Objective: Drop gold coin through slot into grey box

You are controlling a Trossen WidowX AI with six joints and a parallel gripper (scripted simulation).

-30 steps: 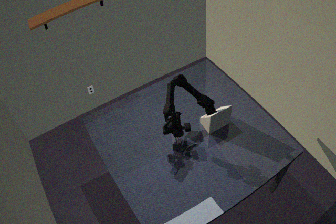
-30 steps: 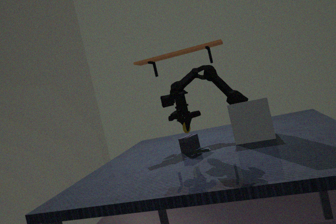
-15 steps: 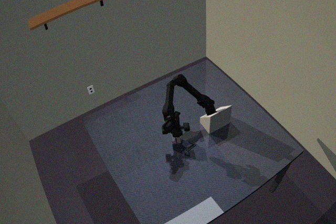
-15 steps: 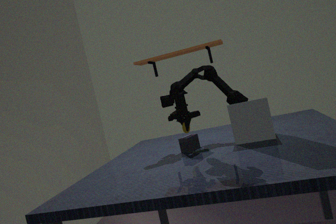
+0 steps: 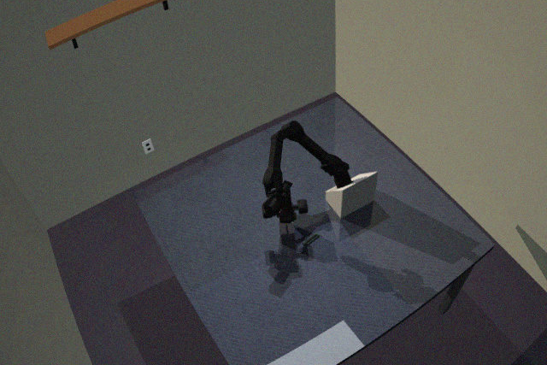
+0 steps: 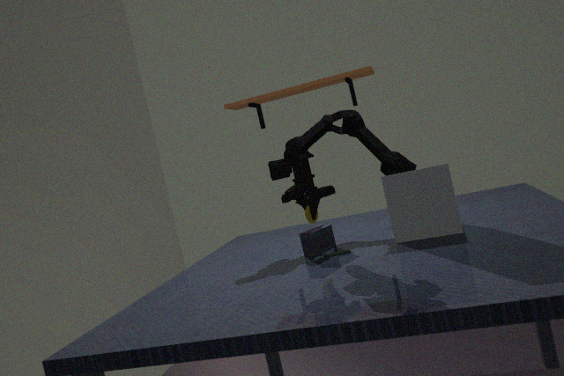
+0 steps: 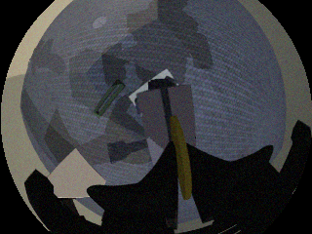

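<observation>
My gripper (image 6: pixel 310 206) (image 5: pixel 287 222) (image 7: pixel 175 144) is shut on the thin gold coin (image 6: pixel 309 214) (image 7: pixel 182 156), which it holds on edge and pointing down. The coin hangs a short way above the lid of the small dark grey box (image 6: pixel 317 241) (image 7: pixel 156 120). In the wrist view the coin's edge runs across the box's top; I cannot make out the slot. The dark-green holder (image 5: pixel 310 240) (image 6: pixel 337 252) (image 7: pixel 108 97) lies empty on the table just beside the box.
A large white block (image 5: pixel 353 195) (image 6: pixel 421 203) stands at the arm's base behind and to the right of the box. The glass-like table (image 6: pixel 181 298) ends at a front edge. A wooden shelf (image 5: pixel 119 9) hangs on the wall.
</observation>
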